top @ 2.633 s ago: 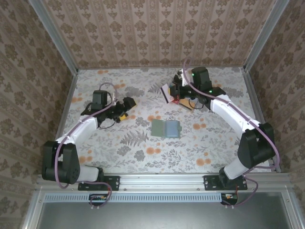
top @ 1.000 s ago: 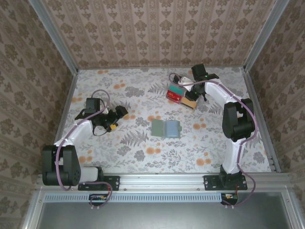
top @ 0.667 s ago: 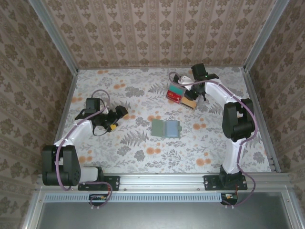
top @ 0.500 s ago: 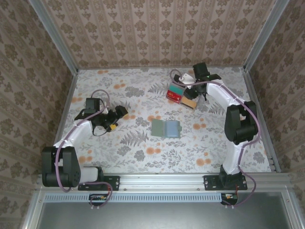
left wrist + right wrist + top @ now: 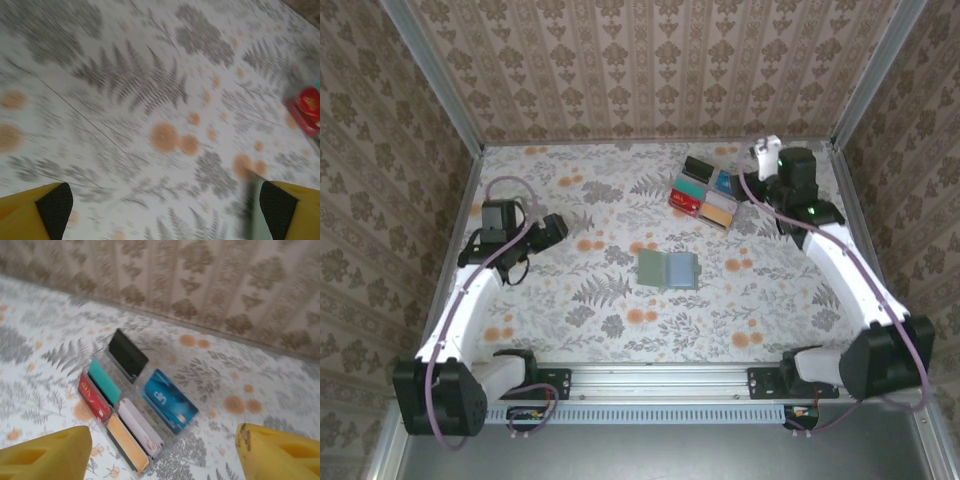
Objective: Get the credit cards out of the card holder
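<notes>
Six thin, flat, rectangular credit cards [image 5: 135, 422]

Robot lab test cell, not a real room. Worktop [image 5: 620, 330] w/ floral-print cover is boxed in on 3 sides by panels [image 5: 650, 70] in damask wallpaper. Bare aluminium posts [image 5: 432, 72] run up from its far corners. Along the worktop's near edge sits a metal rail [image 5: 660, 378] w/ left arm [image 5: 460, 305] & right arm [image 5: 845, 265] bolted on, and a vented strip [image 5: 660, 413] just past it.
</notes>
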Robot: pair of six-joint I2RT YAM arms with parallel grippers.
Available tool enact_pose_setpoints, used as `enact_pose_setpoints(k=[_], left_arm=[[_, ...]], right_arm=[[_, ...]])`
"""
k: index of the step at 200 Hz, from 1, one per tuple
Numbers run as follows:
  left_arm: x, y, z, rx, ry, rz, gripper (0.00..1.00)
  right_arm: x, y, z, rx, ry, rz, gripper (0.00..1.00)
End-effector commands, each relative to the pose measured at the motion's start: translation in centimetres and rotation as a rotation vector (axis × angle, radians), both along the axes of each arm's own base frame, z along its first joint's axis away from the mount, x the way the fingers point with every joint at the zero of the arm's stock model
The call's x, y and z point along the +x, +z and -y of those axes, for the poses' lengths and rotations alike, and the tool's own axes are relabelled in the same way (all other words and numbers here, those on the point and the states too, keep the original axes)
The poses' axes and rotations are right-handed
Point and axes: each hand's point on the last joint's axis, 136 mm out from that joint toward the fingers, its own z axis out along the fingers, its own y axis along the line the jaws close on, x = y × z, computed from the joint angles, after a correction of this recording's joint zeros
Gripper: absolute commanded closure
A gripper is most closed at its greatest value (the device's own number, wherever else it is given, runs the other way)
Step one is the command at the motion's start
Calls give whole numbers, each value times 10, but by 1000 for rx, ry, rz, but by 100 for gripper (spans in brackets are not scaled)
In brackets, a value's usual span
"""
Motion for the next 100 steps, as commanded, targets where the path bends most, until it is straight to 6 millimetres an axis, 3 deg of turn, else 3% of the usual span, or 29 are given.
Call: enact_pose_setpoints(k=[1, 27, 55, 74, 100], left_arm=[[8, 10, -44, 268, 69, 91, 0], [10, 9, -70, 372, 155, 142, 0], [13, 10, -103, 498, 292, 208, 0], [15, 3, -120, 562, 350, 235, 0], [23, -12, -125, 610, 347, 285, 0]], right_arm=[[-21, -3, 34, 95, -213, 51, 13], [-45, -32, 60, 76, -341, 33, 1], [-60, -62, 93, 56, -529, 47, 0], [-63, -82, 99, 75, -581, 60, 0], [-59, -110, 103, 43, -587, 95, 0]])
